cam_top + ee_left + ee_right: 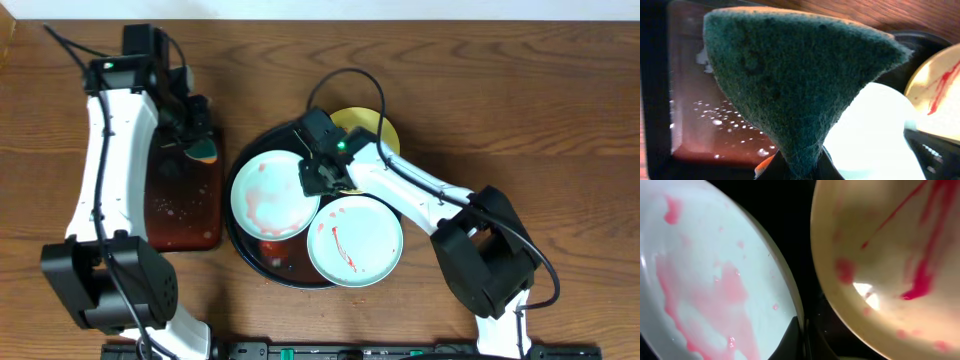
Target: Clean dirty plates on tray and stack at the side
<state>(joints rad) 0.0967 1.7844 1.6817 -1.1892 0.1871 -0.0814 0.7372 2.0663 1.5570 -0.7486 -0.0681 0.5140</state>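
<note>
The round black tray [243, 250] holds two mint-blue plates and a yellow plate, all smeared red. My right gripper [318, 178] is shut on the right rim of the left mint plate [268, 195]; the right wrist view shows its fingers [804, 335] pinching that rim [705, 280], with the yellow plate [890, 255] beside it. The yellow plate [362, 120] lies at the tray's back, partly hidden by the arm. The second mint plate [355, 240] sits front right. My left gripper [198, 135] is shut on a green sponge [790, 80] above the rectangular tray.
A small rectangular black tray [185, 215] with a wet reddish base lies left of the round tray; it also shows in the left wrist view [695, 120]. The right arm's cable loops over the tray's back. Bare wooden table surrounds everything.
</note>
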